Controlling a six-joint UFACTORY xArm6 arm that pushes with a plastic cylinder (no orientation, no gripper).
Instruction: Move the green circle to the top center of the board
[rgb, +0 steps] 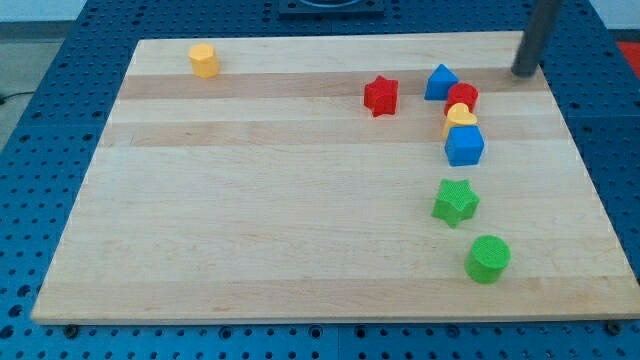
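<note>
The green circle (488, 259) lies near the board's bottom right. My tip (524, 73) is at the view's top right, far above the green circle and to the right of the blue block (441, 82). A green star (455, 202) lies just above and left of the green circle.
A red circle (463, 97), a yellow heart (460, 117) and a blue cube (464, 145) form a column below the blue block. A red star (381, 95) lies at the top centre-right. A yellow hexagon (203, 60) sits at the top left. The wooden board (250, 200) lies on a blue pegboard.
</note>
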